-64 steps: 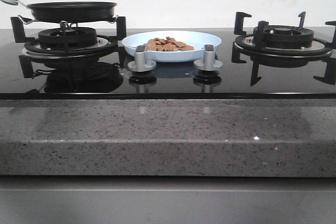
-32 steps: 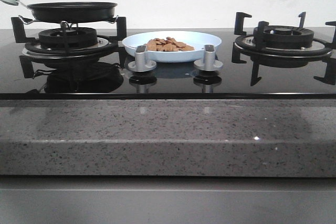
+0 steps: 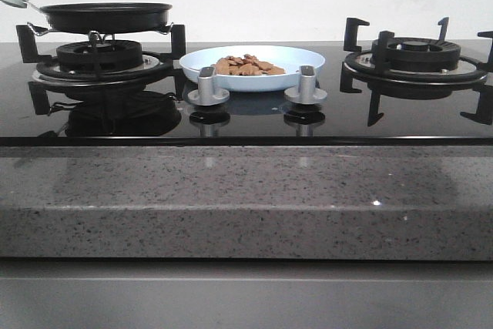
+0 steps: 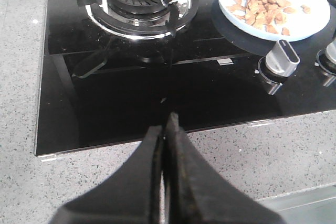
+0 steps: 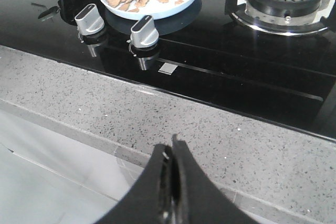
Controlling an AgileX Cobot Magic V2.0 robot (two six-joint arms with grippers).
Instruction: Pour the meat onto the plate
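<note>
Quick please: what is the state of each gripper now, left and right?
Left gripper: closed, holding nothing.
Right gripper: closed, holding nothing.

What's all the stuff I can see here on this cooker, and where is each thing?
plate: one, pale blue, on the glass between the two burners, behind the knobs
meat: many small pieces, light brown, heaped on the plate
pan: one, black, on the left burner, its pale handle pointing off to the left
burners: two, black grates, left under the pan, right bare
knobs: two, silver, left and right, in front of the plate
hob: one, glossy black glass, set in the counter
counter: one, speckled grey stone, along the front
left end effector: one, black, shut, empty, over the hob's front edge
right end effector: one, black, shut, empty, over the counter
</note>
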